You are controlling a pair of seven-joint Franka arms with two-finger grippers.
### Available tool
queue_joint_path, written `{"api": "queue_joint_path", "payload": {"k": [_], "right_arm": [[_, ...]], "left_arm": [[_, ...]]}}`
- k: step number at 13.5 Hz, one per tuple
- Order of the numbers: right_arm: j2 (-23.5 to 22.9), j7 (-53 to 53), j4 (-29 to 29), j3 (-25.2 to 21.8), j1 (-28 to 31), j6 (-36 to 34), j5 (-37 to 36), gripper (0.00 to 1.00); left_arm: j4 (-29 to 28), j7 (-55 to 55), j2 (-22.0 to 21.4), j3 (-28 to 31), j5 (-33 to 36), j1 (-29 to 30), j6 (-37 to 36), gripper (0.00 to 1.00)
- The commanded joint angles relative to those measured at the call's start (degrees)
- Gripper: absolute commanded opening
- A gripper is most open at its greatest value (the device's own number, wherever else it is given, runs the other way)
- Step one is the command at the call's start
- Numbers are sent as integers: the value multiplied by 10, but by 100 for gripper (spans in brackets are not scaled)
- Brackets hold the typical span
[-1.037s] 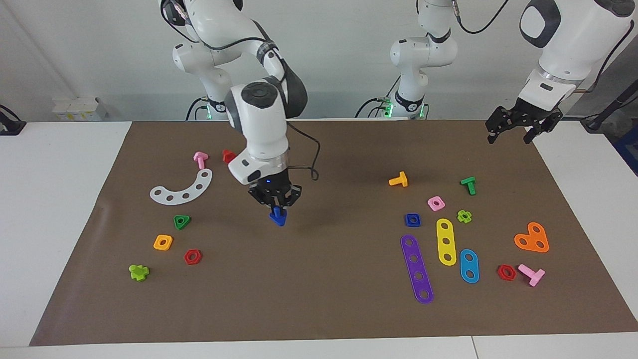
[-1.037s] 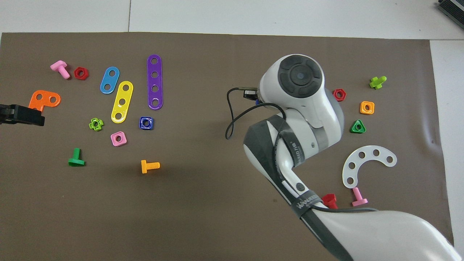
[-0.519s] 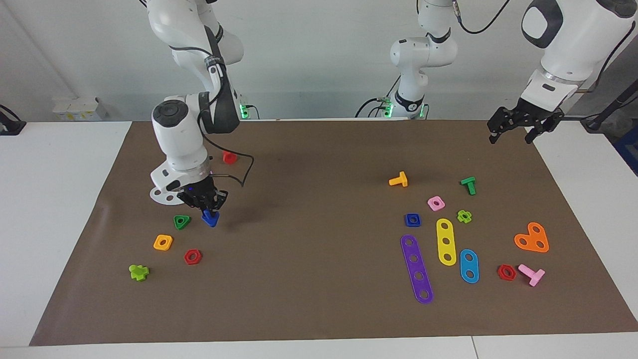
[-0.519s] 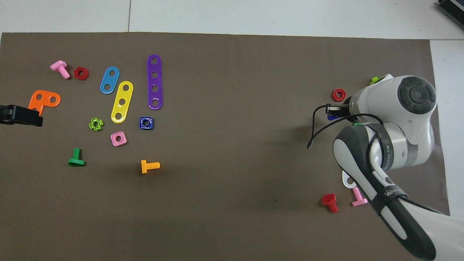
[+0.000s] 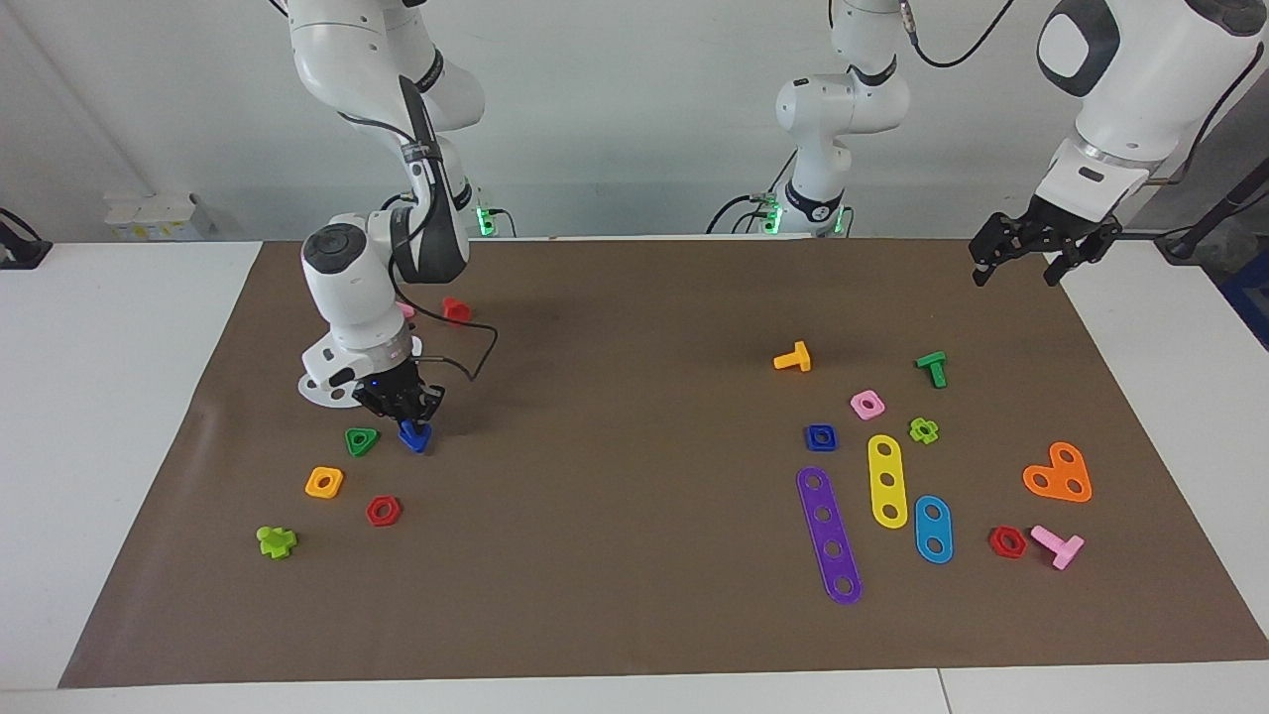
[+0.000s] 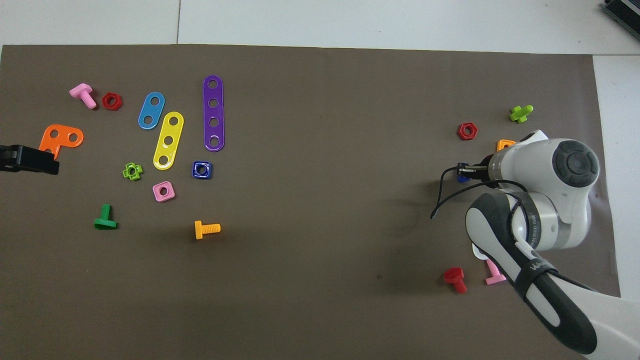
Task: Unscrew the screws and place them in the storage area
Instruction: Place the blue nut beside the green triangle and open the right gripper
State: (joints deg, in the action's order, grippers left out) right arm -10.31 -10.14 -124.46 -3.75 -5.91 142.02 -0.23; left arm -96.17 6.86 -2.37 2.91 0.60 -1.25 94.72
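My right gripper is shut on the dark-blue screw, triangular head downward. It hangs low over the brown paper sheet, the storage area, beside a green triangular nut. I cannot tell whether the screw touches the paper. In the overhead view the right arm covers most of the screw. Its dark-blue square nut lies loose toward the left arm's end, beside a purple strip. My left gripper waits open, raised over the paper's left edge.
Around the green nut lie an orange square nut, a red hex nut, a lime cross bolt, a white curved strip and a red bolt. Strips, nuts and bolts cluster at the left arm's end.
My right gripper carried the dark-blue screw from over the paper's middle to the right arm's end and settled much lower beside the green triangular nut. The left arm stayed still.
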Motion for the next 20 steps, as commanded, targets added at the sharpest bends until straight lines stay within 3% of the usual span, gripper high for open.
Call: {"api": "queue_joint_path", "payload": {"k": [1,2,3,7,16,19,20], "right_arm": [[0,23,-11,8,12,15,15,0],[0,15,-11,8,10,15,16,63],[0,10,-10,8,7,13,16,100],[25,-23,40,8,1,-37,15,100],[108,19,316,-1,42,-508,8,100],[131,53,358,0,48,-587,12,100],[138,53,346,1,47,-586,11,100]], "left_arm": [[-16,-6,-13,3,12,-4,4,100],[-16,-6,-14,3,12,-4,4,100],[-16,-6,-14,3,12,-4,4,100],[-16,-6,-13,3,12,-4,4,100],[-16,-6,-14,3,12,-4,4,100],[-16,-6,-13,3,12,-4,4,100],[-16,-6,-13,3,12,-4,4,100]]}}
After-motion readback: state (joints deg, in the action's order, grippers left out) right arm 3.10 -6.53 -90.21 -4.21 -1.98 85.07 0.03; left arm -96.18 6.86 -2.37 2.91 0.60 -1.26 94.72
